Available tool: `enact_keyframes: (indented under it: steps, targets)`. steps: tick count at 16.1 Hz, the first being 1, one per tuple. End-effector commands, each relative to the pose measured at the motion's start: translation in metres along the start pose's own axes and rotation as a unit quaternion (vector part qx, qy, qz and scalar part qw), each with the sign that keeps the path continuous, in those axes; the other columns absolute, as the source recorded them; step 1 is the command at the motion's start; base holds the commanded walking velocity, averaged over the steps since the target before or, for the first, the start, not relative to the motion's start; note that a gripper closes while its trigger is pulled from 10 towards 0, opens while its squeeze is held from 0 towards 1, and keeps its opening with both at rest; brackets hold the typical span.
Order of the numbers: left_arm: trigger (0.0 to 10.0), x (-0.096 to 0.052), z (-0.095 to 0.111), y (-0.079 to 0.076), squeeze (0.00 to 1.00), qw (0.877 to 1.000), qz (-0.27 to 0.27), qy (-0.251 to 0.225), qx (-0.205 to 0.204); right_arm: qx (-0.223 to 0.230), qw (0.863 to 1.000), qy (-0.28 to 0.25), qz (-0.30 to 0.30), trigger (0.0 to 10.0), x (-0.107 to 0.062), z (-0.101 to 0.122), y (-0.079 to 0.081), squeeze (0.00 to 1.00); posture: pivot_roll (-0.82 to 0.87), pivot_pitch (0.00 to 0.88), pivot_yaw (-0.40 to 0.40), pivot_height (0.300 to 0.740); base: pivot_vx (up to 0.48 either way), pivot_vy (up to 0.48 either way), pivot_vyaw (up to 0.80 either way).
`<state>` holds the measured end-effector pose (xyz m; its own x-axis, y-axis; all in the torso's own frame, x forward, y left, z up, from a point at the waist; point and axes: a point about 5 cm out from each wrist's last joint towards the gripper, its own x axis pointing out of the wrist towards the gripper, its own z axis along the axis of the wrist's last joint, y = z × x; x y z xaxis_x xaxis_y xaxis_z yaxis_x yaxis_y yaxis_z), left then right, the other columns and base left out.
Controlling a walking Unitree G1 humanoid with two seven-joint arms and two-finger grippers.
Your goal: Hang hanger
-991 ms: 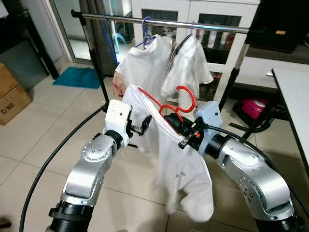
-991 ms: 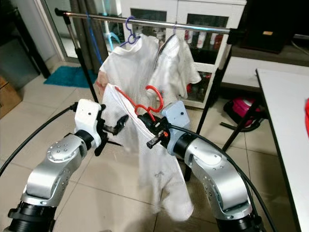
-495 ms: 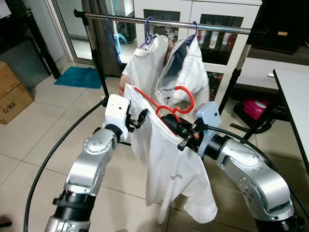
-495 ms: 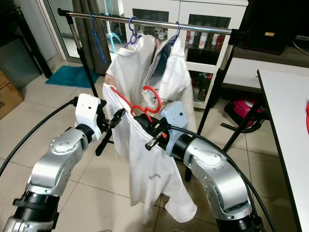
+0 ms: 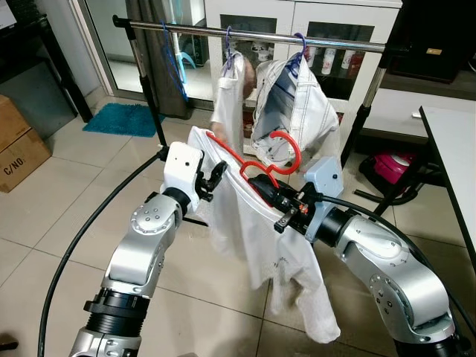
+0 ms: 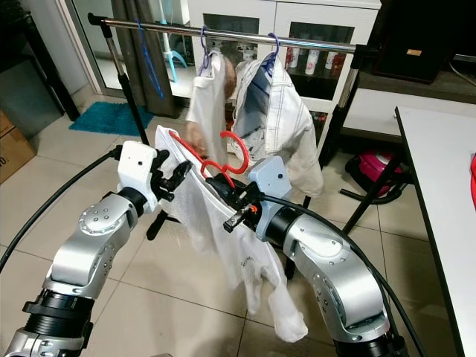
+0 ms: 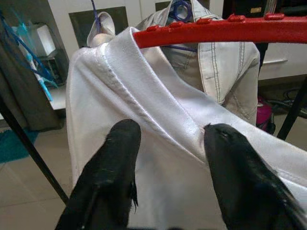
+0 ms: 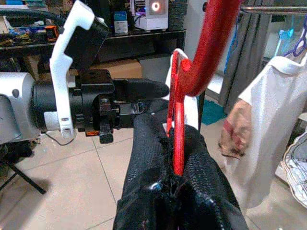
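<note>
The red hanger (image 5: 262, 158) is held in front of and below the clothes rail (image 5: 253, 33), not on it. Its hook curls upward short of the rail, in front of the hanging garments. A white shirt (image 5: 260, 238) is draped over the hanger and hangs well below it toward the tiled floor (image 5: 44, 208).

The right gripper (image 5: 271, 202) is below the rail and slightly to its right half. Its black fingers (image 8: 153, 158) are clamped together on the hanger's red stem, as the right wrist view shows, with the red bar rising between them.

The left gripper (image 5: 212, 177) is below the rail's left half, at the shirt's left shoulder. In the left wrist view its fingers (image 7: 112, 167) stand apart, one on either side of the shirt's collar seam, with the hanger's red arm crossing above them. Whether the pads touch the cloth cannot be told.

On the rail itself two garments hang from purple hangers: a white garment (image 5: 229, 100) toward the middle, and a pale jacket (image 5: 301, 108) with dark stitching just beside it on the right. A person's hand (image 6: 198, 141) shows below the white garment, behind the draped shirt.

Behind the rail stands a white cabinet (image 5: 349, 44) with glass doors. A teal mat (image 5: 123, 119) lies on the floor beyond the rail's left post. A cardboard box (image 5: 18, 145) sits well left of the rail.
</note>
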<state>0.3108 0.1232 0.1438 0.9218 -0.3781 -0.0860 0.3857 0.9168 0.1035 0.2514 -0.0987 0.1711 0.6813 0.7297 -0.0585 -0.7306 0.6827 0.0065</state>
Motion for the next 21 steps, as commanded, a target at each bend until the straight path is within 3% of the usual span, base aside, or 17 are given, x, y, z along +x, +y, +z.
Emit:
enact_keyframes:
  steps: [1,13,17,19,21]
  targets:
    - [0.0,0.002,-0.001,0.003,0.0,1.0,0.008,0.007,0.004,-0.013,1.0,-0.027,0.006,0.0,0.0,0.01,0.003,0.0,-0.16,0.0,0.048,0.74,0.0,0.0,0.0]
    - [0.0,0.002,-0.009,0.018,0.0,0.999,0.027,0.022,-0.024,-0.012,0.999,-0.037,0.002,0.0,-0.001,0.014,0.001,0.0,-0.17,0.0,0.047,0.74,0.0,0.0,0.0]
    - [0.0,-0.004,-0.007,0.019,0.0,0.999,0.024,0.007,-0.033,-0.023,0.999,-0.022,-0.032,0.0,0.001,0.011,-0.01,0.0,-0.16,0.0,0.036,0.74,0.0,0.0,0.0]
    - [0.0,-0.009,0.005,0.018,0.0,0.999,0.01,-0.023,-0.03,-0.032,0.998,0.008,-0.051,0.0,0.001,0.004,-0.016,0.0,-0.16,0.0,0.035,0.74,0.0,0.0,0.0]
    - [0.0,-0.014,0.034,0.023,0.0,0.996,0.013,-0.089,-0.028,-0.046,0.995,0.057,-0.066,0.0,-0.003,-0.009,-0.022,0.0,-0.15,0.0,0.032,0.74,0.0,0.0,0.0]
